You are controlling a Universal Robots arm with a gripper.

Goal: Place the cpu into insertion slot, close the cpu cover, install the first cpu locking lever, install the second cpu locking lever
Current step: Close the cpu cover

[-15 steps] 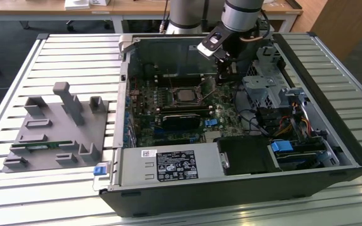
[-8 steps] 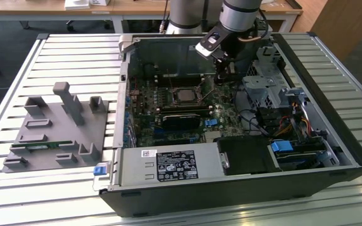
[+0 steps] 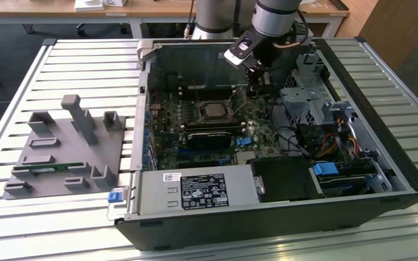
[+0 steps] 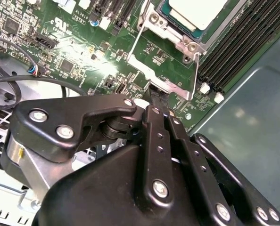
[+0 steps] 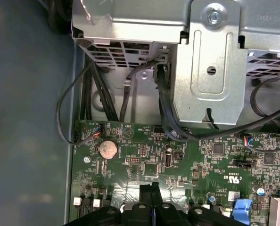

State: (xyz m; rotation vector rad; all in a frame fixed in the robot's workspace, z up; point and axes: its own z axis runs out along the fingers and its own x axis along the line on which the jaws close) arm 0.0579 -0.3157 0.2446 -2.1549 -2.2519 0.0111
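So the cpu cover (image 4: 164,82) inside the open computer case (image 3: 267,228) on the table (image 3: 71,60) is flipped up, not closed yet, while the cpu (image 4: 196,12) already sits in the insertion slot (image 4: 177,36). Gripper (image 4: 155,95) fingers (image 4: 152,127) are clenched together at the cover's free edge, so both levers look still to do.

Smooth silver-grey tubing forms the Universal Robots arm (image 3: 274,13), with a second grey cylinder (image 3: 213,19) beside it in the exterior view. Thin black cables (image 3: 301,30) run at the wrist, where a small black block with a white face (image 3: 239,50) is mounted. The gripper (image 4: 155,93) is matte black throughout, built of rounded moulded link bars (image 4: 83,117) and two slim flat fingers (image 4: 157,132). Bright silver round-headed screws (image 4: 160,189) mark each pivot, and a bare grey metal bracket (image 4: 36,176) sits behind.
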